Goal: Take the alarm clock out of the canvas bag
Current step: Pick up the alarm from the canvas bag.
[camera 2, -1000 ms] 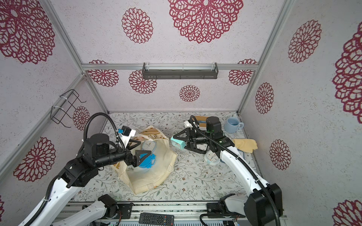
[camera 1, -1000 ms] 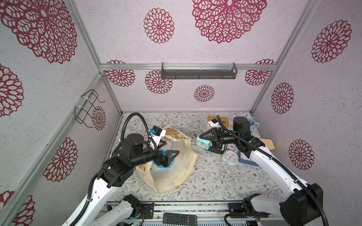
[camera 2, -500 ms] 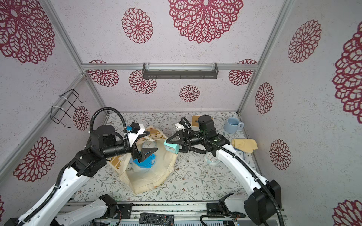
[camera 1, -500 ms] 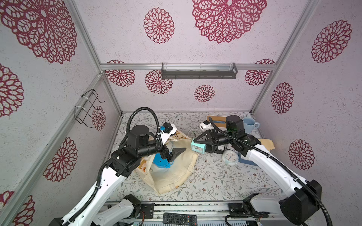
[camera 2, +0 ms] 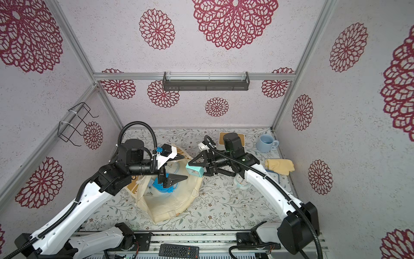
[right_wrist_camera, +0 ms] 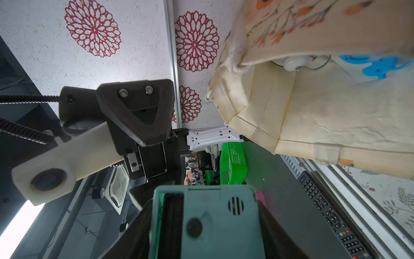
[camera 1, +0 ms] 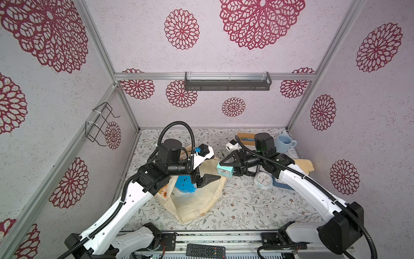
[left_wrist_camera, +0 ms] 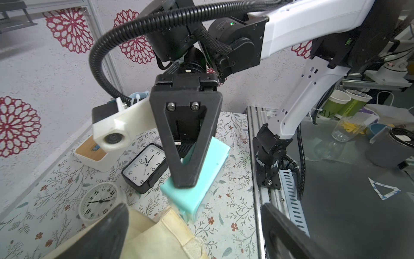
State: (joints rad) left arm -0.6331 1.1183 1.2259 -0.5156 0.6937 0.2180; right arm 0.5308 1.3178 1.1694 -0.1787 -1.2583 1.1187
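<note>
— On the flowered surface (camera 1: 242,208), what is seen to be largest?

— The canvas bag (camera 1: 197,201). It is slumped toward the left arm's side, with its mouth turned upward and open. An orange-printed panel on its outside is shown in the right wrist view.

— How are the claws set?

— The left claw (camera 2: 184,168) is held over the bag's mouth with its jaws spread wide, and nothing is gripped between them. The right claw (camera 1: 225,167) is clamped on the alarm clock (camera 2: 194,172).

— Where is that clock found?

— The teal, boxy clock is held in the air outside the bag, just beside the rim on the right arm's side. Its back, with a knob and a small grille, is shown in the right wrist view.

— What is seen inside the bag?

— A blue plastic item (camera 1: 184,185) is seen lying within.

— And the smaller things?

— In the left wrist view, a black-cased clock (left_wrist_camera: 145,168) and a round white clock (left_wrist_camera: 100,201) are seen near each other on the surface. A pale blue mug (camera 1: 283,142) is set at the far corner.
</note>
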